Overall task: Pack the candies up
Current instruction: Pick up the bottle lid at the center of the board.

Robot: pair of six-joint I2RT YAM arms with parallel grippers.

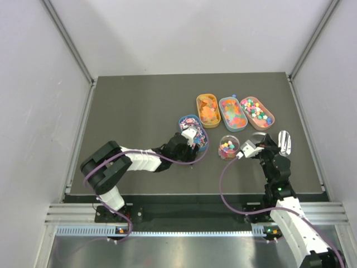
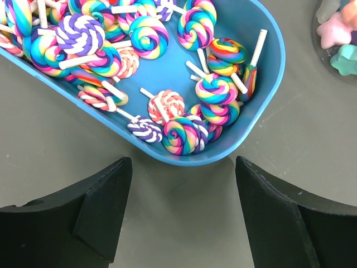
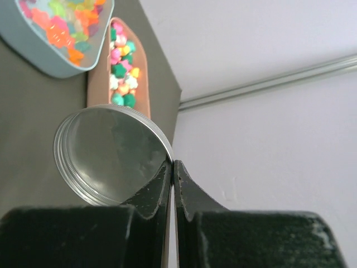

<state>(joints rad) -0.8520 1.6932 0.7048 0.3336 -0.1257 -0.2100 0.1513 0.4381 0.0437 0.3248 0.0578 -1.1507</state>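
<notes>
The candies lie in four oval trays. Swirl lollipops fill the blue tray, which in the top view sits just ahead of my left gripper. In the left wrist view that gripper is open over bare table at the tray's near end, holding nothing. Gummies fill the orange tray and the grey-blue tray; star pieces fill the pink tray. A small round tub of candies stands near my right gripper, which is shut on the rim of the clear round lid.
The lid is held on edge to the right of the round tub. Grey walls close in the dark table on three sides. The round tub's edge, with star candies, shows at the top right of the left wrist view.
</notes>
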